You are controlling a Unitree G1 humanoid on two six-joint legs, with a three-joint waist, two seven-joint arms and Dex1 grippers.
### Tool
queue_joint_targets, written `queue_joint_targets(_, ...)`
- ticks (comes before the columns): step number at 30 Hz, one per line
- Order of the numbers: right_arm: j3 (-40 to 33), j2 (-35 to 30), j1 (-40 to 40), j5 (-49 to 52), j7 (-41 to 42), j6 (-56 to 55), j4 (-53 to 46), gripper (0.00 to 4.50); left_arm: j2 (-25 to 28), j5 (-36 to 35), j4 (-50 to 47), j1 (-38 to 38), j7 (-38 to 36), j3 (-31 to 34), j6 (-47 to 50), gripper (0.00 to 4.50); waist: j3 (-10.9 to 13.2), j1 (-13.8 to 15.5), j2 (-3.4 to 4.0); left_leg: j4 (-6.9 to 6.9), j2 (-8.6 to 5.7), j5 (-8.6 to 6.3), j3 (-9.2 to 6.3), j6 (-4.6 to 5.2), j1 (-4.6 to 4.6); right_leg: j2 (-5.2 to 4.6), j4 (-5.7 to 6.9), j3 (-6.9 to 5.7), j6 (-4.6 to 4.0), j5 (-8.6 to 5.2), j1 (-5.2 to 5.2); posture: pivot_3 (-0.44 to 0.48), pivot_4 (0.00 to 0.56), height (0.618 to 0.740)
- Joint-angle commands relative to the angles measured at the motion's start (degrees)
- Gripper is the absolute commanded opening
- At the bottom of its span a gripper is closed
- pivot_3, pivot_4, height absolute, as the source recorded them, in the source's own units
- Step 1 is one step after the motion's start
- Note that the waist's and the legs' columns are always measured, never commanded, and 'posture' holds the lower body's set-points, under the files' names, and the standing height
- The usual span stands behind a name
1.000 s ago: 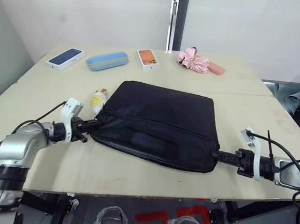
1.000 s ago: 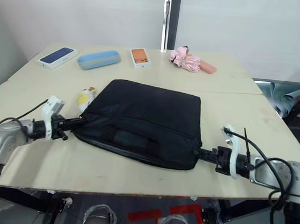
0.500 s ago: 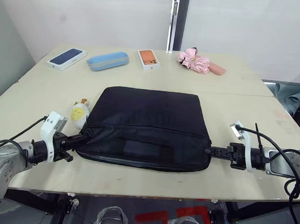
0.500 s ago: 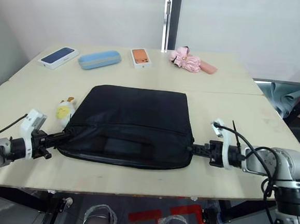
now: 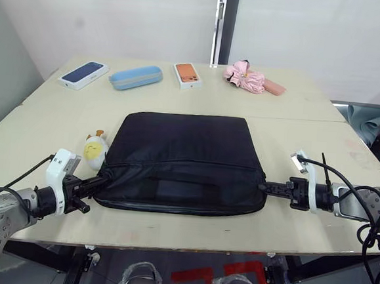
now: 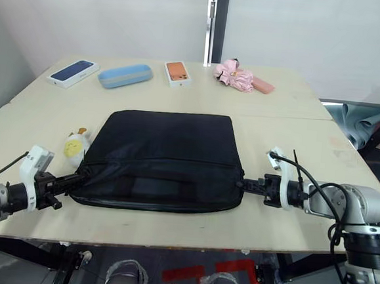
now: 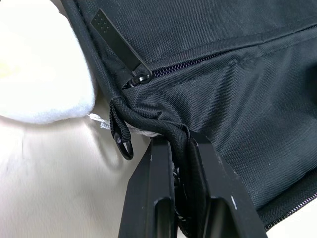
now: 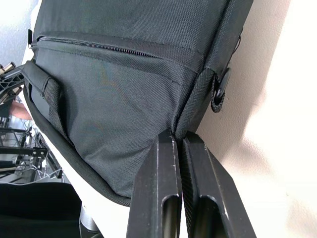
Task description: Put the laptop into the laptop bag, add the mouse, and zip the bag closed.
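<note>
Squared up to the table edge now, the flat black fabric laptop bag [image 5: 183,161] is pinched by left gripper [image 5: 94,186] and right gripper [image 5: 265,186] at its near corners.

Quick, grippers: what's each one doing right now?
Left gripper: shut on the laptop bag, near-left corner.
Right gripper: shut on its near-right corner.

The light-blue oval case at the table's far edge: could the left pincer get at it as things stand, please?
Probably not: the left pincer is shut on the laptop bag corner at the near edge; the light-blue case lies far off.
</note>
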Motion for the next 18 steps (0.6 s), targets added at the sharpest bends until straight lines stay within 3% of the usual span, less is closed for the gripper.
queue_joint_targets(1,-1.05,-0.21,-1.32,0.66,1.05,-0.37,-1.34,0.03,1.31,0.07,-0.72,0.98,-0.75,-0.42,-0.2,0.0,0.0,0.0,0.0,0.0,0.0,0.0,0.0,0.0,0.0,0.0,0.0,0.0,0.0,0.0,0.0,0.0,0.15,0.74)
queue_joint_targets(18,-1.14,1.72,-3.71,-2.98,0.26,-3.09,1.18,0.03,1.05,2.25,5.66,-5.52,0.24,-3.09,-4.29,0.0,-0.04,0.25,0.02,0.43,-0.01,0.01,-0.05,0.01,0.07,-0.03,0.47,0.06,0.0,0.02,0.04,0.0,0.15,0.74)
